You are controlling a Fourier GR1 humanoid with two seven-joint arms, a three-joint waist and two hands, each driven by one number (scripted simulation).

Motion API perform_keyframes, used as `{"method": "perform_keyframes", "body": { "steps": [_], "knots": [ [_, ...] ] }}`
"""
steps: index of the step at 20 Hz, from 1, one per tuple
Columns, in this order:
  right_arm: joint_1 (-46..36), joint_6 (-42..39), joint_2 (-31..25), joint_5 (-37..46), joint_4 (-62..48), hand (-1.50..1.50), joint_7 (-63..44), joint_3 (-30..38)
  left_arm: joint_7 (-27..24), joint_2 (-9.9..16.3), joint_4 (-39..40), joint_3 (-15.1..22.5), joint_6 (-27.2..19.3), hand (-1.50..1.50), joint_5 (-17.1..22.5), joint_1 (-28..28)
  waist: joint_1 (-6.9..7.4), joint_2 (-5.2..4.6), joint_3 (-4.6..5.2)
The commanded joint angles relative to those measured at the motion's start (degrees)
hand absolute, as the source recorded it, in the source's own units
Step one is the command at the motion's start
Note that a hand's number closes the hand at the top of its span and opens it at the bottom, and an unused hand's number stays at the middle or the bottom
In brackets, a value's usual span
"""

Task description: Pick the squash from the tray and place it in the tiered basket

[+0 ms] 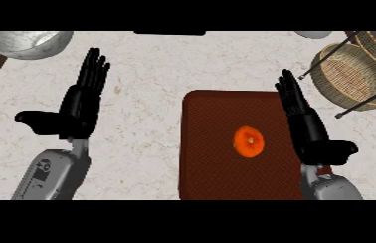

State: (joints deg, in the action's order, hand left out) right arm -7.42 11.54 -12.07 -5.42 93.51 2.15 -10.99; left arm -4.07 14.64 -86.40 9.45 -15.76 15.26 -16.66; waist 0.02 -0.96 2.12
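A pale marbled bench (147,77) fills the view. At its upper left corner sits a grey-white rounded bowl (33,43), cut off by the edge. A dark flat object (169,33) lies at the far edge, mostly hidden. A pale rounded thing (314,34) shows at the upper right, only partly visible.

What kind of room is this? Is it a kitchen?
Probably a kitchen. The pale marbled counter holds an orange squash on a dark red tray, a wicker tiered basket sits at the right, and a grey bowl shows at the top left.
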Motion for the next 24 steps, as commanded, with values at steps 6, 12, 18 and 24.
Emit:
{"method": "perform_keyframes", "body": {
  "steps": [6,12,18,24],
  "knots": [
    [7.76,24.29,10.57,1.9,4.83,1.5,-2.21,11.29,2.03,13.81,6.71,-2.79,-1.47,0.0,-9.92,7.7,-1.88,1.38,-2.18],
    [22.68,46.04,11.89,9.27,0.64,-1.5,-7.73,16.34,4.14,13.19,6.83,-2.05,-1.47,0.0,-9.48,9.04,-4.04,1.24,-1.88],
    [34.57,52.31,12.03,24.7,10.85,-1.5,-18.89,-1.11,4.51,12.64,5.33,0.32,-1.13,0.0,-11.65,8.73,-0.35,0.72,-1.67],
    [39.72,36.71,4.73,31.43,13.15,-1.5,-33.18,-5.4,5.83,11.56,4.22,1.55,-0.55,0.0,-11.62,6.48,1.95,-0.35,-1.36]
  ]
}}
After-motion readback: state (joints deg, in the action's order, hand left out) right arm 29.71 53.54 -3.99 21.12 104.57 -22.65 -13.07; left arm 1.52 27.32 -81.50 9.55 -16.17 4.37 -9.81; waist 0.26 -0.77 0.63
